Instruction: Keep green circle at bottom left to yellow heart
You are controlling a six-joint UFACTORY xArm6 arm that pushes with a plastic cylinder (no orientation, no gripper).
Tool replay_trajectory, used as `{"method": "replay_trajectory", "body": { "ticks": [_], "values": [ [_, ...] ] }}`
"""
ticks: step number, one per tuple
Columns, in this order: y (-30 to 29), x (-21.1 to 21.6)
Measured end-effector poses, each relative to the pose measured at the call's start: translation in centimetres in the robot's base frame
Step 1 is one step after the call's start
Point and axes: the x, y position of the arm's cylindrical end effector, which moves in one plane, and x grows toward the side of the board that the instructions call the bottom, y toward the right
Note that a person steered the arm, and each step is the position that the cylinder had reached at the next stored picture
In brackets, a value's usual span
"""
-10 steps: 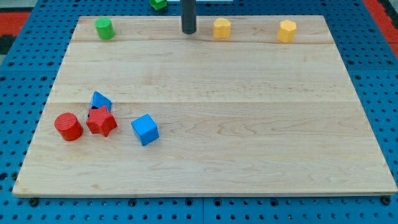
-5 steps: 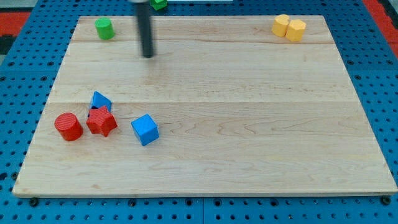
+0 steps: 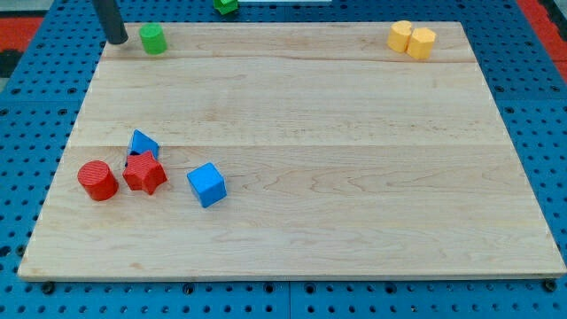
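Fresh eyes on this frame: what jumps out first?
My tip sits at the board's top left corner, just to the view's left of the green circle. Far across, at the top right, two yellow blocks huddle together, touching; which is the heart is hard to tell. At the lower left a cluster stands out: red cylinder, red star, blue triangle, with a blue cube just apart on the right.

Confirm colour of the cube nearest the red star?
Blue: the cube sits just to the view's right of the red star, clear in the camera view.
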Motion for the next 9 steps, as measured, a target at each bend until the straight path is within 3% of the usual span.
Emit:
{"method": "replay_trajectory", "body": {
  "ticks": [2, 3, 5, 6, 7, 8, 9],
  "values": [
    [18.6, 4.8],
    [16.0, 8.9],
    [33.7, 8.1],
    [26.0, 8.0],
    [27.0, 5.9],
    [37.3, 5.8],
    [37.6, 6.9]
  ]
}}
